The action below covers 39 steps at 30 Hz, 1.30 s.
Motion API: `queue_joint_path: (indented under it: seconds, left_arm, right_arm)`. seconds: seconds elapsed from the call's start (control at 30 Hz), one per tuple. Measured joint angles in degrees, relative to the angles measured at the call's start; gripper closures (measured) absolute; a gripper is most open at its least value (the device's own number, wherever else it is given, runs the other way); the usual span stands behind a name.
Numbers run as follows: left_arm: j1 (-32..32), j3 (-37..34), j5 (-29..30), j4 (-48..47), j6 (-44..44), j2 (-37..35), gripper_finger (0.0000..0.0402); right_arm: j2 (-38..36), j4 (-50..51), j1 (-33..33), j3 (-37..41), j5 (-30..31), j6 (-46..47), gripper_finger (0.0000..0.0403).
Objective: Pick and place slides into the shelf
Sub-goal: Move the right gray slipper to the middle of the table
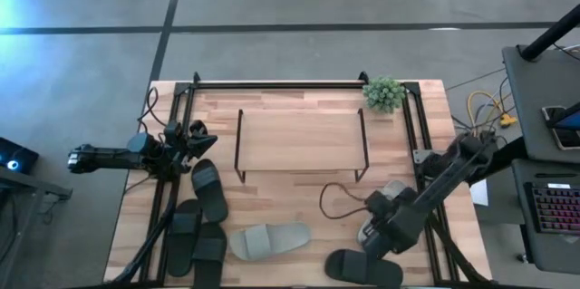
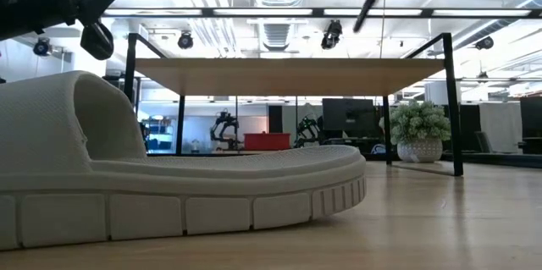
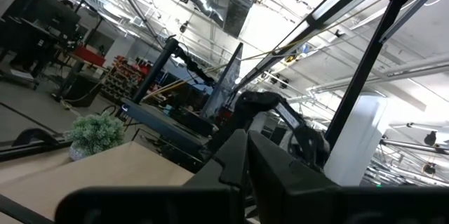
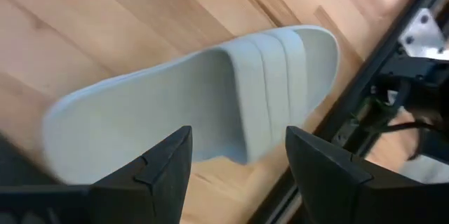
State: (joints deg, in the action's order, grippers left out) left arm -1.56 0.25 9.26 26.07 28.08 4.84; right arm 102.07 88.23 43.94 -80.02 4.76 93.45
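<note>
Shelf [image 1: 299, 139] holds no slides; right gripper [image 4: 235, 157], fingers half open, hovers over a grey slide [image 4: 210, 90].

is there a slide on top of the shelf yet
No, in the high view the shelf top board is bare, and the slides, like the grey slide, lie on the table.
</note>
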Motion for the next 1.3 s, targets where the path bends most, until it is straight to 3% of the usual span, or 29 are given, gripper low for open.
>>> queue_joint_path:
  seconds: [0.17, 0.57, 1.1, 1.3]
  left_arm:
    - [0.01, 0.02, -0.01, 0.01, 0.0, 0.0, 0.0402]
    - [0.04, 0.02, -0.01, 0.01, 0.0, 0.0, 0.0402]
    - [0.04, 0.02, 0.01, 0.01, 0.0, 0.0, 0.0402]
    - [0.04, 0.01, 0.01, 0.01, 0.0, 0.0, 0.0402]
  right_arm:
    - [5.02, 1.61, 0.98, -0.12, -0.56, 2.61, 0.0182]
    - [6.39, 1.92, -0.46, 5.05, -12.2, 4.92, 0.0182]
    - [6.72, -1.25, -0.35, 14.11, -5.87, 4.51, 0.0182]
    - [6.63, -2.19, -0.31, 16.77, -3.08, 3.45, 0.0224]
